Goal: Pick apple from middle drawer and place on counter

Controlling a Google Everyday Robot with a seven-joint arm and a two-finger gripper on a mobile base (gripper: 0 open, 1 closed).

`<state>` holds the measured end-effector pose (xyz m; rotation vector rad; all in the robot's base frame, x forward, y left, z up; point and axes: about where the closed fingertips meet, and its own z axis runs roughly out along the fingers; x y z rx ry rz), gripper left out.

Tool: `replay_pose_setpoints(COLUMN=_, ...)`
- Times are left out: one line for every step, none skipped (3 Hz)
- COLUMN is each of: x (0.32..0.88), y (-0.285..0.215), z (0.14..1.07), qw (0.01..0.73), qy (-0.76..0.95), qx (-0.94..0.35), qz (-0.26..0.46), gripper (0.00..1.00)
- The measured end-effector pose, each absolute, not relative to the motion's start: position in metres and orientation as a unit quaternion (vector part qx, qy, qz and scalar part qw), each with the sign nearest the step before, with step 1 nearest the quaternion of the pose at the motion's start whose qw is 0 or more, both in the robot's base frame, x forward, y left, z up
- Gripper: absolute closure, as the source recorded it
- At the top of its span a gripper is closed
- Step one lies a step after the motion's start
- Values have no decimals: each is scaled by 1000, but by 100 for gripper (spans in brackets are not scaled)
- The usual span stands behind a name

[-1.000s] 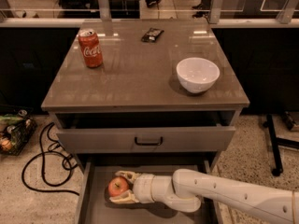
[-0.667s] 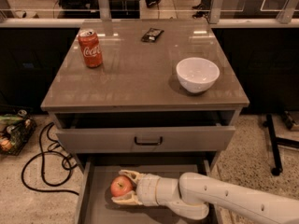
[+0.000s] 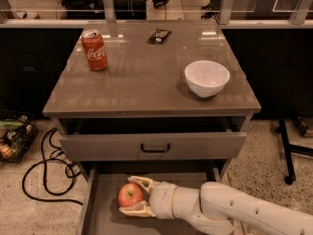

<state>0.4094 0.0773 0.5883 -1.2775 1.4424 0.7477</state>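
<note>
The red-orange apple sits between the two pale fingers of my gripper over the floor of the open middle drawer. The fingers close on the apple from above and below. My white arm comes in from the lower right. The glossy grey-brown counter is the cabinet's top, above the drawers.
A red Coca-Cola can stands at the counter's back left, a white bowl at its right, a dark packet at the back. The upper drawer front with a black handle overhangs the open drawer. Cables lie on the floor left.
My gripper with the apple has shifted slightly right and up within the drawer. The can, bowl and packet have not moved.
</note>
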Motion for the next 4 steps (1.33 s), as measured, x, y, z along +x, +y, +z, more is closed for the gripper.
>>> replay_pose_setpoints(x=409, y=86, z=615, qw=512, qy=609, qx=-511, qz=326, gripper=100)
replay_pose_setpoints(x=402, y=98, z=656, qw=503, qy=633, qx=-490, qz=325, gripper=100)
replay_pose_setpoints(x=398, y=101, z=698, qw=501, qy=650, qx=-478, qz=313, gripper=100)
replay_pose_setpoints(x=394, y=97, z=730, qw=509, qy=656, qx=-470, qz=301, gripper=100)
